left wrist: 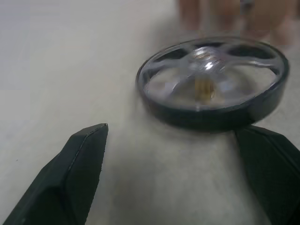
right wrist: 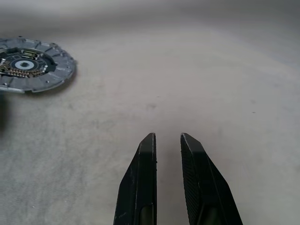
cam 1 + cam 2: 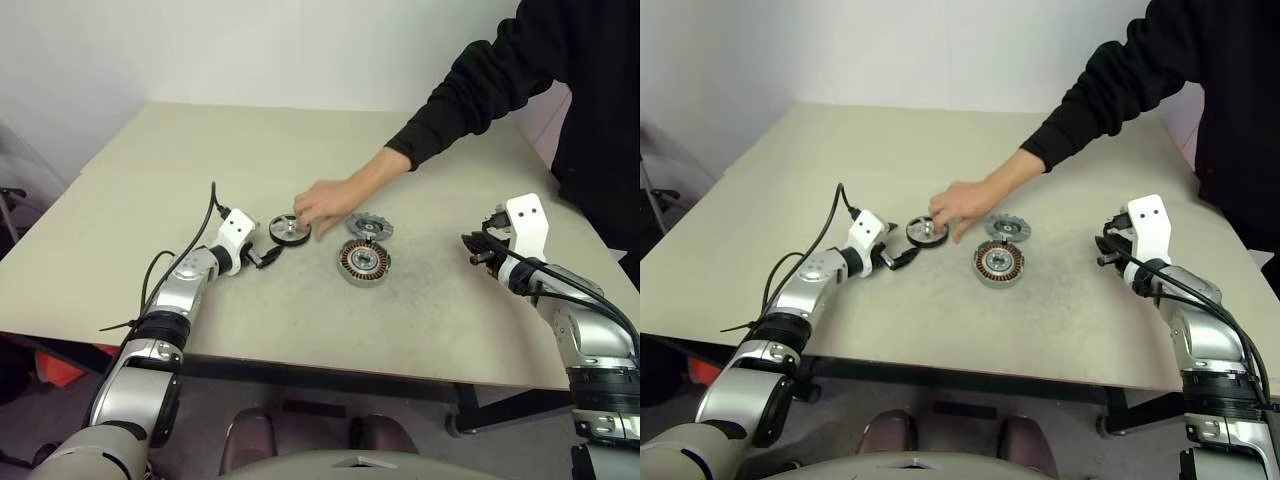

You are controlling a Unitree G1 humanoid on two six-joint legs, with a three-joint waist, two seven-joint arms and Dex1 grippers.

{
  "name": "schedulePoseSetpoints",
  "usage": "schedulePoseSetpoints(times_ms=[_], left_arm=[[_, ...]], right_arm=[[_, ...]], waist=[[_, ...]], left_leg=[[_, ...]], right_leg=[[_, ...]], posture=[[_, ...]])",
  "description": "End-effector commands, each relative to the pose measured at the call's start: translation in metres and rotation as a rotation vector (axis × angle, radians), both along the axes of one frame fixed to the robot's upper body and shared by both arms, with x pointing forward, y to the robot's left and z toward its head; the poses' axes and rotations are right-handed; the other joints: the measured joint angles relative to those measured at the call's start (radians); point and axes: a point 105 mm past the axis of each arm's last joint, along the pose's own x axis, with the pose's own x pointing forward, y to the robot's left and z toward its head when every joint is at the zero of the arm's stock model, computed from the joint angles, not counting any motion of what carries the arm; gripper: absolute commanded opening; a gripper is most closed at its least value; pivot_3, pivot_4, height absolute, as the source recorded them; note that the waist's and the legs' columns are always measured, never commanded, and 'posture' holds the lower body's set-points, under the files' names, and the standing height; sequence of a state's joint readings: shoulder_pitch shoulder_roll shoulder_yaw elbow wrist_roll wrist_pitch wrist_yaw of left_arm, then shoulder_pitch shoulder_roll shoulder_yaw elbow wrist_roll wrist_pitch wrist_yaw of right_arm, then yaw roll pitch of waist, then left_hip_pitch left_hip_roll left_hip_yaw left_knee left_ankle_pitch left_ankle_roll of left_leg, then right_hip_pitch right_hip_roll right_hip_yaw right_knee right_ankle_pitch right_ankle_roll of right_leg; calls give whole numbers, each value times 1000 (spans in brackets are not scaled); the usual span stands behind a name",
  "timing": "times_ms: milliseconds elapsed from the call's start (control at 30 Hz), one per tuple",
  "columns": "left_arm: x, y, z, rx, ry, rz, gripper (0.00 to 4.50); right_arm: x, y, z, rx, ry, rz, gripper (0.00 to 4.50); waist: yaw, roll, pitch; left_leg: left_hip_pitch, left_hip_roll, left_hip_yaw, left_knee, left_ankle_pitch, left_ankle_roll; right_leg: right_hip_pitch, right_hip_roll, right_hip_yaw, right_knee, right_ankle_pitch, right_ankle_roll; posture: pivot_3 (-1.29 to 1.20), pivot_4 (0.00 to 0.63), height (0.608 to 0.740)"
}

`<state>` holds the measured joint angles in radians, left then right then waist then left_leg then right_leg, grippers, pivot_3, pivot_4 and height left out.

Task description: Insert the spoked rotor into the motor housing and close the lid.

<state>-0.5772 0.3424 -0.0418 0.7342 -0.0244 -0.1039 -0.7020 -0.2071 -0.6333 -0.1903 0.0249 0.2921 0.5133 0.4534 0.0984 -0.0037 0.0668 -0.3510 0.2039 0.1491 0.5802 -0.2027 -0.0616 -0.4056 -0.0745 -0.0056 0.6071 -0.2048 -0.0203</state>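
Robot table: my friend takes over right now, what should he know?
Left gripper: open, empty, just short of the spoked rotor.
Right gripper: nearly shut, empty, off to the right.
A person's hand rests on the rotor.
Motor housing sits mid-table, the lid just behind it.
Done: nothing.
Left: insert the rotor, then close the lid.

- One spoked rotor, just past the left fingers
- One motor housing
- One lid
- One person's hand
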Motion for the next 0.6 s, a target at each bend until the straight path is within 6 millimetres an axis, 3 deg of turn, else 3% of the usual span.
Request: schedulePoseSetpoints(times_ms=[33, 267, 400, 600], left_arm=[[6, 11, 16, -12, -56, 35, 4500], [11, 26, 29, -136, -28, 95, 4500], [4, 16, 35, -292, 57, 31, 4500], [-4, 3, 28, -503, 242, 31, 4500]], right_arm=[[6, 2, 18, -11, -62, 8, 857], [7, 1, 21, -10, -66, 9, 857], [7, 4, 20, -8, -64, 18, 857], [8, 3, 21, -15, -65, 13, 857]], waist=[[0, 0, 0], [1, 0, 0], [1, 0, 0], [1, 0, 0]], left_leg=[[0, 0, 0, 0, 0, 0], [0, 0, 0, 0, 0, 0], [0, 0, 0, 0, 0, 0], [0, 0, 0, 0, 0, 0]], right_leg=[[0, 0, 0, 0, 0, 0], [0, 0, 0, 0, 0, 0], [0, 0, 0, 0, 0, 0], [0, 0, 0, 0, 0, 0]], posture=[[0, 0, 740], [0, 0, 740], [0, 0, 740], [0, 0, 740]])
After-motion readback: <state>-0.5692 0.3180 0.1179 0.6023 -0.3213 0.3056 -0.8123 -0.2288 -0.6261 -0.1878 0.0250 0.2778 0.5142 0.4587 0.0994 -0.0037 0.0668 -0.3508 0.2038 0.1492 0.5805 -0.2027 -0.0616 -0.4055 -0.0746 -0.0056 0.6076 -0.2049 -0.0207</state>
